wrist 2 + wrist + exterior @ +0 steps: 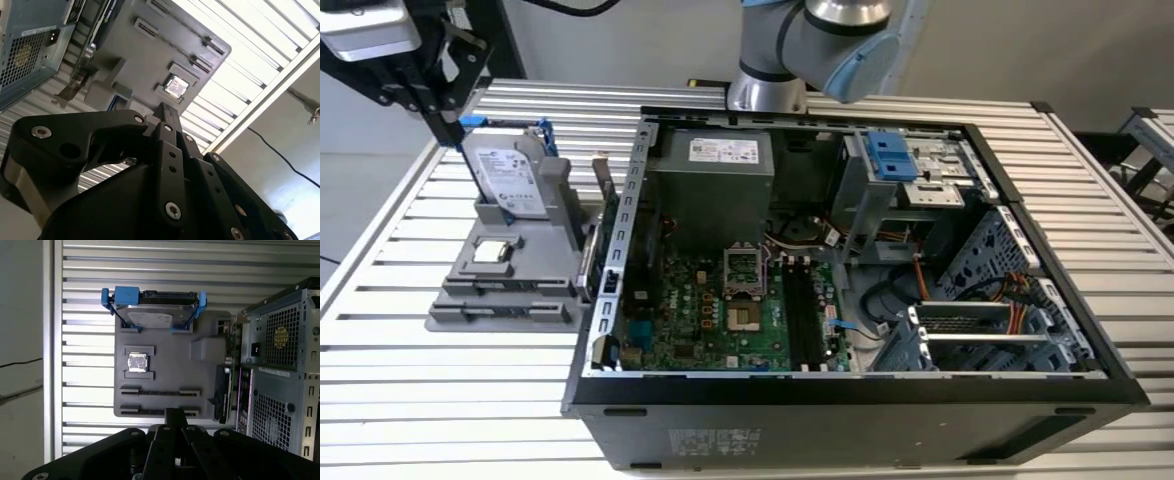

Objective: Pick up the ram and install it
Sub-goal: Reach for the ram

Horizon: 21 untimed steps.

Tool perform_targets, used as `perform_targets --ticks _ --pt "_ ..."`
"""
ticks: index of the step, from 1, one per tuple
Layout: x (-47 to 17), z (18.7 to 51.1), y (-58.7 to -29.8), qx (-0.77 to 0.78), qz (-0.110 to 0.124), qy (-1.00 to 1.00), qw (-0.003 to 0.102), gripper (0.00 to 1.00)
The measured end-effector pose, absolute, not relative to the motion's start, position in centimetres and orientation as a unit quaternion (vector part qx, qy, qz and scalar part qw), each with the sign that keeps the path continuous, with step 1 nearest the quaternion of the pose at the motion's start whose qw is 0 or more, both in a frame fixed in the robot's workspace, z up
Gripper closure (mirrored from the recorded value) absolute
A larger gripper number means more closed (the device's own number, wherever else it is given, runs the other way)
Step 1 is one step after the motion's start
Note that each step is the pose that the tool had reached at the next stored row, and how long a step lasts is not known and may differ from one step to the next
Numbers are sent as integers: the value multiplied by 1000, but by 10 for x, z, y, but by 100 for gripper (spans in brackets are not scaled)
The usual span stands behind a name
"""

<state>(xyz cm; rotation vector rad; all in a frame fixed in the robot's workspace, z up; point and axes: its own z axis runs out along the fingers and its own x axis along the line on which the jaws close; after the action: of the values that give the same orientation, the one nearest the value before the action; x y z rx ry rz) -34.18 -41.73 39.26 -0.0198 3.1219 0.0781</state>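
Note:
My black gripper (pixel 455 126) hangs at the exterior view's far left, above the back left corner of a grey parts holder (pixel 540 262). In both wrist views its fingers (pixel 175 415) sit pressed together with nothing visible between them, the tip (pixel 167 111) pointing down at the holder (pixel 165 360). The holder's two long narrow slots (pixel 160 391) each hold a ram stick. The ram is in view. Black motherboard slots (pixel 803 318) run lengthwise inside the open computer case (pixel 854 385).
A silver hard drive (pixel 506 176) in a blue caddy stands at the holder's back. A small square silver chip (pixel 137 362) sits mid-holder. An expansion card (pixel 604 205) stands between holder and case. The arm's base (pixel 767 92) rises behind the case on the slatted table (pixel 440 400).

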Motion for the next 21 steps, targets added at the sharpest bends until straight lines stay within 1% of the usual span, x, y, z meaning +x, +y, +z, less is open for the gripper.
perform_targets --ticks 14,21 --pt "-345 390 -460 -7 26 1000 9 100" --pt "-346 390 -464 -7 26 1000 9 100"
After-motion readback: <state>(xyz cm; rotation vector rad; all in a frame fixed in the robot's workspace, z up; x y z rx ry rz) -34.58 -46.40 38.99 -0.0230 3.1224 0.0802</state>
